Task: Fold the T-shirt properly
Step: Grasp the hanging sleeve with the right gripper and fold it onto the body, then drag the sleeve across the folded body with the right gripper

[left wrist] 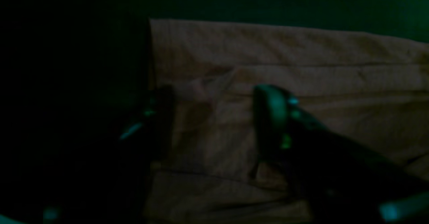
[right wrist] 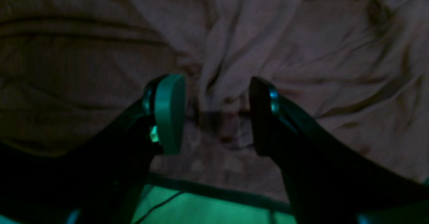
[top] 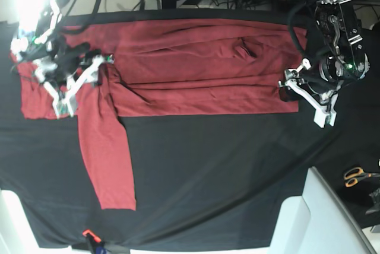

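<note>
Left hand (left wrist: 214,123) and right hand (right wrist: 218,117): fingers spread, both above the T-shirt (top: 208,99), which is laid across the black cloth (top: 196,165). One sleeve hangs toward the near side; it should be gripped near its cuff and laid inward flat.

L gripper's fingers (left wrist: 271,123) blurred in its wrist view, too dark for detail; R arm (top: 56,58) blurred in base view, hides part of T-shirt (top: 196,55) at left; L arm (top: 329,52) covers bit of its right end; scissors (top: 356,177) cut off by base view's right edge, near side
</note>
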### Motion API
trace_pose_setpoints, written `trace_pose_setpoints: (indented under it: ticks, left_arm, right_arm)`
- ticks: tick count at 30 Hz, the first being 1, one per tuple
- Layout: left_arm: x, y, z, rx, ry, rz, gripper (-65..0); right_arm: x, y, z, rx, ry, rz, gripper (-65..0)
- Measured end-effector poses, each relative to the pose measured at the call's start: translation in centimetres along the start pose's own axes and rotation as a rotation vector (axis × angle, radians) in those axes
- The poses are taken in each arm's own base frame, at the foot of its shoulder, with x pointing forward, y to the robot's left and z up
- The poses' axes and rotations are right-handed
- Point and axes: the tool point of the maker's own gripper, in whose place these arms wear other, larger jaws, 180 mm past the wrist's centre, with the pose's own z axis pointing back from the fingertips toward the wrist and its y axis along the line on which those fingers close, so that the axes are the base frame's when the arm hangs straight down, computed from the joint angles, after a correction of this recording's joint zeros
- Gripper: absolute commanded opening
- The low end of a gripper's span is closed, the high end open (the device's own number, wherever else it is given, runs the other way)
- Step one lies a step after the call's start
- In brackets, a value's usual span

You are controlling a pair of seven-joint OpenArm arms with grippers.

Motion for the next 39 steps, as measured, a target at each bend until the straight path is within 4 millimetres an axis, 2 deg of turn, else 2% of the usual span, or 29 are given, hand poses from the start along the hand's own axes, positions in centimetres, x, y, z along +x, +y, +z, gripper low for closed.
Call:
trace_pose_setpoints:
  ticks: [3, 7, 8, 10, 13, 16, 18, 20, 23, 27, 34, 36, 37, 39]
  left_arm:
    - [0.5, 0.0, 0.8, 0.01, -0.021, -0.018, -19.9]
    - [2.4, -0.4, 2.5, 0.01, -0.1, -0.041, -20.1]
    - [2.9, 0.1, 3.3, 0.02, -0.132, -0.018, -20.1]
    - [2.8, 2.4, 5.0, 0.086, -0.166, 0.018, -20.1]
    - [0.2, 6.0, 6.9, 0.178, -0.156, 0.11, -20.4]
    - [-3.2, 8.7, 8.6, 0.248, -0.099, 0.127, -20.7]
    - [-4.5, 9.2, 9.3, 0.237, -0.074, 0.078, -24.7]
    - [-5.6, 9.8, 10.3, 0.233, -0.062, 0.042, -33.6]
    - [-7.4, 11.0, 11.8, 0.258, -0.033, 0.025, -50.7]
    - [-7.9, 12.2, 12.8, 0.298, -0.032, 0.045, -65.0]
    - [-9.1, 11.7, 12.6, 0.292, -0.035, 0.102, -65.0]
    - [-9.0, 11.7, 12.5, 0.291, -0.038, 0.103, -65.0]
    - [-9.0, 11.7, 12.5, 0.291, -0.039, 0.103, -65.0]
    - [-8.9, 11.7, 12.5, 0.29, -0.04, 0.103, -65.0]
  right_arm:
    - [3.8, -1.6, -0.3, -0.029, -0.074, 0.018, -35.1]
    - [7.5, -3.1, -2.9, -0.017, -0.082, 0.03, -35.1]
    - [8.3, -3.7, -3.9, -0.01, -0.072, 0.017, -35.1]
    - [9.5, -5.4, -6.0, -0.011, -0.04, -0.014, -35.4]
    - [10.7, -7.3, -8.3, -0.007, -0.057, -0.059, -35.3]
    - [10.2, -7.7, -10.5, 0.021, -0.044, -0.108, -35.1]
    - [9.3, -7.8, -11.7, 0.036, -0.01, -0.139, -35.1]
    - [8.9, -7.7, -12.6, 0.045, 0.004, -0.165, -35.1]
    - [9.0, -7.5, -13.4, 0.061, -0.023, -0.196, -35.1]
    - [8.3, -7.1, -14.2, 0.074, -0.022, -0.224, -35.1]
    - [8.1, -6.8, -15.3, 0.082, -0.054, -0.274, -36.0]
    - [8.1, -6.8, -15.3, 0.084, -0.056, -0.273, -40.7]
    - [8.1, -6.8, -15.3, 0.084, -0.055, -0.273, -46.2]
    - [7.8, -6.8, -15.3, 0.084, -0.043, -0.272, -62.4]
